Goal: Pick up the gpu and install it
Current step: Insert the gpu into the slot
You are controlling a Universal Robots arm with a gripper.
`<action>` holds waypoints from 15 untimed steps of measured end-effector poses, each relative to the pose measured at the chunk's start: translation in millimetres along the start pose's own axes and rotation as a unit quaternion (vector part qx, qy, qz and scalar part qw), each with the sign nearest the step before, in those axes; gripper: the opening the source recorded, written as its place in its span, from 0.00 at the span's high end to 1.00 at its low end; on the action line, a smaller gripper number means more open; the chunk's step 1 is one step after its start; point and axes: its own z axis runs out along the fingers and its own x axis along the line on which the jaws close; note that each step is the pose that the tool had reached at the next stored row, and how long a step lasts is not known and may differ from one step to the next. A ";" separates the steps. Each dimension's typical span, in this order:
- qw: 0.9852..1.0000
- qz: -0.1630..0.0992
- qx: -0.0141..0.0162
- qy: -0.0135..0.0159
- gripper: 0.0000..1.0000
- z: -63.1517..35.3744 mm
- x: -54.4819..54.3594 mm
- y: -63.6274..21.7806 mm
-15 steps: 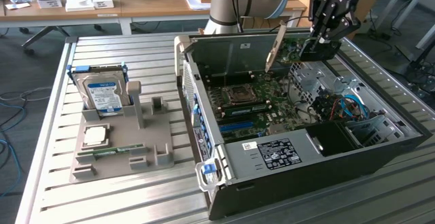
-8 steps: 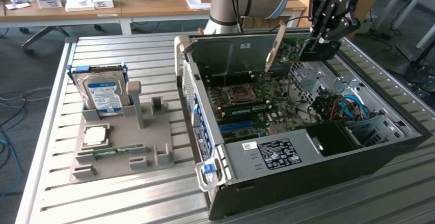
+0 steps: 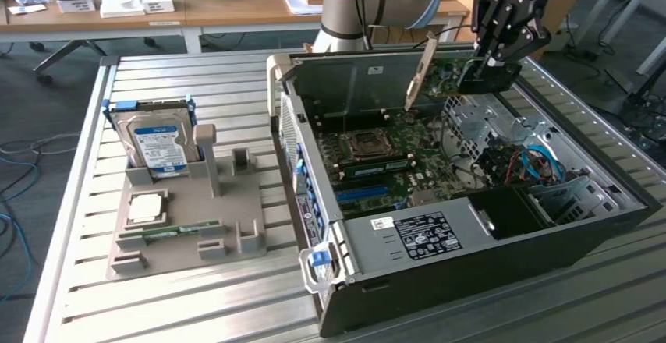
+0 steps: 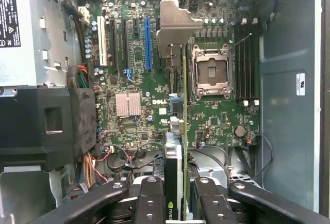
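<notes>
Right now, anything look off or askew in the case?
Nothing spilled or broken. The gpu hangs in the gripper above the motherboard, not yet in a slot. The CPU socket is bare, with no chip or cooler; that is the one gap that stands out.

Slatted metal table (image 3: 208, 304), two items directly on it.
Black computer case (image 3: 458, 273) lies on its side with the open face up, taking the exterior view's right half. Grey parts holder (image 3: 177, 257) lies flat on the exterior view's left, just beside the case, with a strip of slats showing between them.
</notes>
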 end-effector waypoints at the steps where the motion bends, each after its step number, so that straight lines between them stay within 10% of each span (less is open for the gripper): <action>1: 1.000 0.000 0.000 0.000 0.73 0.0 0.0 0.1; 15: 1.000 0.000 0.001 0.000 0.73 2.0 0.3 2.9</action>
